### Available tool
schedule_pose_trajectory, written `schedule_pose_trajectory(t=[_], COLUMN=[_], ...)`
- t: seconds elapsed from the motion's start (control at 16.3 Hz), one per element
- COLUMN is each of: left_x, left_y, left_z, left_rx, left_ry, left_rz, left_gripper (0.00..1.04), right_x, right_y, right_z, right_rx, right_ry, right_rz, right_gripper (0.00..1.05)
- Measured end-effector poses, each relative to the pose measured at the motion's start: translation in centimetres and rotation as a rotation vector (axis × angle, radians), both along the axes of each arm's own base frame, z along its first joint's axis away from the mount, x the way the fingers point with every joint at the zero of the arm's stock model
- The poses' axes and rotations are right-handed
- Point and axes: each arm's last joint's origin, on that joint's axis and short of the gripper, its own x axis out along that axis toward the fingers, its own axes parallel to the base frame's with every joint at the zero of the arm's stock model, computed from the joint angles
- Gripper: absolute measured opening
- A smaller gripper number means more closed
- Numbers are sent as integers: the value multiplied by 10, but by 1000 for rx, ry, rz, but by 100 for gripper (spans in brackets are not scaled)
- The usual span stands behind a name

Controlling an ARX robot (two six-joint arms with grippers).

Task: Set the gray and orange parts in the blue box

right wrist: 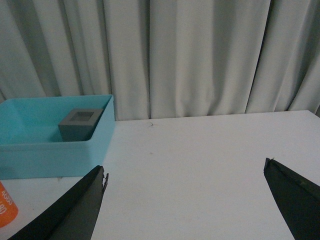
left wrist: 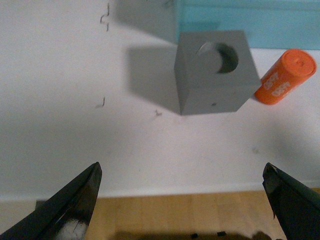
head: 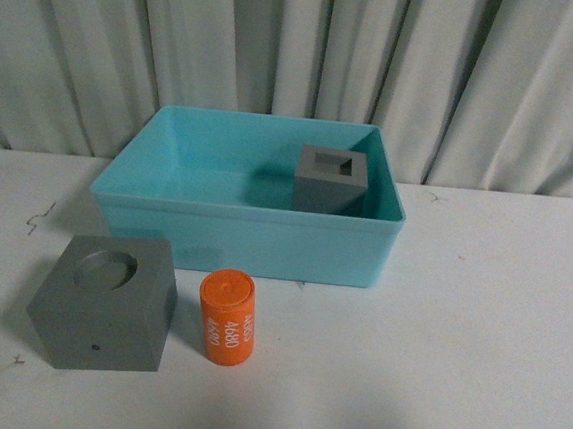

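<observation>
Both pincers spread wide and empty: left gripper (left wrist: 182, 172) hangs over the near edge of the table (left wrist: 75, 125), facing the round-recess gray cube (head: 106, 304) and orange cylinder (head: 227, 320); right gripper (right wrist: 185, 167) hovers over the table right of the blue box (head: 244, 236). Square-recess gray cube (head: 332, 178) already sits inside the box, far-right part, so roughly a third done; next move probably needs the left arm to reach forward and straddle the round-recess cube without clipping the cylinder just beside it. White tabletop, few dark scuffs, pale pleated curtain (head: 281, 43) behind.
</observation>
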Motion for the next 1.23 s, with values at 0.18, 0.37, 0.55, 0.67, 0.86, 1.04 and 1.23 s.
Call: schedule_pose_trajectory(t=[0.18,0.37,0.55,0.67,0.86,1.04,1.23], left_x=[22,45,67,94,122,141,165], left_y=[-8,-16,-27,-41,-53,-55,-48], left_z=[12,20,22,18,10,-7,-21], left_rx=[25,53,81,104,126,148,169], left_ry=[-19,-39,-37,4,39,79,104], left_rz=[-49,-80,-117,-158,-191,-200,-182], left_gripper=[98,98,98,98,98,98,98], right_x=[0,0,0,0,0,0,0], right_y=[0,0,0,0,0,0,0], right_z=[0,0,0,0,0,0,0], right_rx=[0,0,0,0,0,0,0], right_ry=[-1,-1,-1,-1,-1,-1,-1], right_rz=[2,2,2,2,2,2,2], right_gripper=[98,98,98,98,98,98,98])
